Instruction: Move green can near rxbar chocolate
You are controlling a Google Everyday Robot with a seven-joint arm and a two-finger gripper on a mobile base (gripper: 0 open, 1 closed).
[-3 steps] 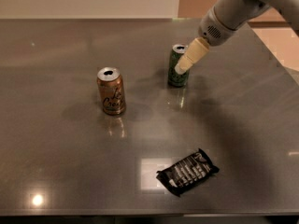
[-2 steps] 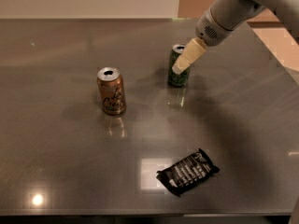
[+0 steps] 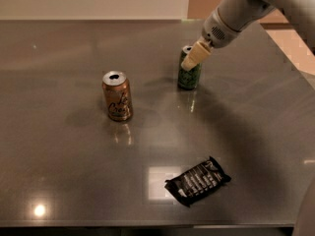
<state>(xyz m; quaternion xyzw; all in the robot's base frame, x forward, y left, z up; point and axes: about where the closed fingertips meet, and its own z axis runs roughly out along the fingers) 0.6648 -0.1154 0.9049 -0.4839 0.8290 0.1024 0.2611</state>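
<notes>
The green can (image 3: 189, 77) stands upright on the grey table (image 3: 74, 171), right of the middle and toward the back. My gripper (image 3: 192, 59) comes down from the upper right on the white arm (image 3: 236, 14) and sits at the can's upper part. The rxbar chocolate (image 3: 198, 181), a flat black wrapper with white lettering, lies near the front edge, well in front of the green can and slightly to the right.
An orange can (image 3: 117, 96) with an open top stands upright left of the green can. The table's right edge (image 3: 295, 77) runs close behind the arm, with a lighter floor beyond it.
My gripper has shifted slightly down and back at the green can. The cans and the wrapper have not moved.
</notes>
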